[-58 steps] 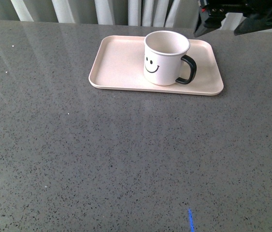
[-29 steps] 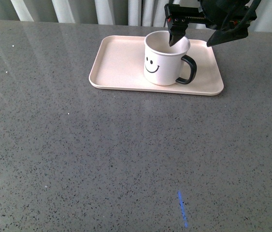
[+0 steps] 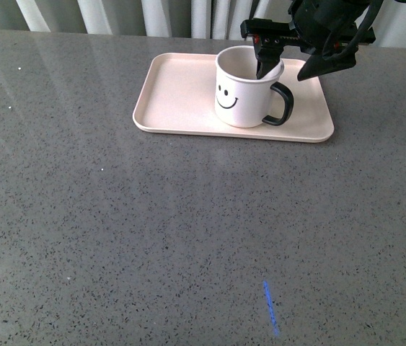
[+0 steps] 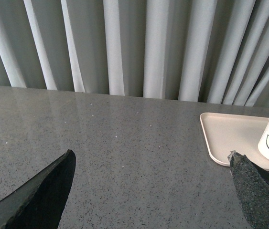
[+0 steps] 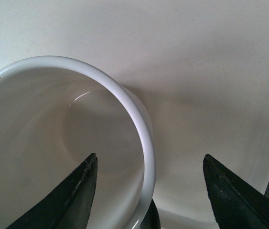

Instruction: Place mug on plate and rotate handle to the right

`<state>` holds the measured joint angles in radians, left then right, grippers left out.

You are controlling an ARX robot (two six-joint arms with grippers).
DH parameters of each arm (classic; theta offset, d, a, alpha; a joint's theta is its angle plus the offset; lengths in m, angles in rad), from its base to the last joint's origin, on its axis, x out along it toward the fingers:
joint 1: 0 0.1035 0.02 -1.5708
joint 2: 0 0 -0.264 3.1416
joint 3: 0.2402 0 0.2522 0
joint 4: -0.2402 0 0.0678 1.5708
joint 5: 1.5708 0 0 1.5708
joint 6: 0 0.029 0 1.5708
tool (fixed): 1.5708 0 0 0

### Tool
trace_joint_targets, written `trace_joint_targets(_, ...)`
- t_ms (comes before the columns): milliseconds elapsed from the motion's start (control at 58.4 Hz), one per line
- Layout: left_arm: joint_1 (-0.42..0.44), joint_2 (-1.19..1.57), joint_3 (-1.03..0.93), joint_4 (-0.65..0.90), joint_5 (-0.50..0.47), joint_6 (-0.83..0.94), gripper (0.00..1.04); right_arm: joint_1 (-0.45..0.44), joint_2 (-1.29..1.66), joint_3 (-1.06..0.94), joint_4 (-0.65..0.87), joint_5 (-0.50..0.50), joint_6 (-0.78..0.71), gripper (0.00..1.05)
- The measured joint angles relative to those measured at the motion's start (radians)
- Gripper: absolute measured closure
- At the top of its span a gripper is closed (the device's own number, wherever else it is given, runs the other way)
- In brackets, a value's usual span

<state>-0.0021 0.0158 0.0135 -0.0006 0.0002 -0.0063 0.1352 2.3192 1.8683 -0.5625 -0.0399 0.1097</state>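
Right pincer (image 3: 283, 74) spread wide, gripping nothing, straddling the wall of the mug (image 3: 242, 94): one finger down inside the cup, the other outside, above the handle (image 3: 282, 105). Mug upright on the pale pink plate (image 3: 177, 94), right of centre, smiley face (image 3: 224, 97) toward the camera, handle at about 4 o'clock. Placing apparently done; handle turn now in hand. Next, probably: closing on the wall beside the handle, then a small twist toward 3 o'clock without tipping the cup. Left pincer (image 4: 148, 191) wide open, empty, well apart over grey counter (image 4: 124, 143).
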Motion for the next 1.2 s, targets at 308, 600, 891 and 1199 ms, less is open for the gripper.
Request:
trace_joint_targets(308,0.0,0.0,0.0,0.0,0.0,0.0,0.09,0.007,0.026,0.056,-0.038,0.009,0.007,0.87)
trace_joint_targets(600,0.0,0.0,0.0,0.0,0.0,0.0,0.09,0.01,0.057,0.133,-0.09,-0.006,0.033,1.03)
trace_joint_targets(891,0.0,0.0,0.0,0.0,0.0,0.0,0.09,0.002,0.046,0.175,-0.127,-0.039,0.004,1.03)
trace_joint_targets(1199,0.0,0.0,0.0,0.0,0.0,0.0,0.09,-0.048,0.025,0.205,-0.196,-0.121,-0.285,1.03)
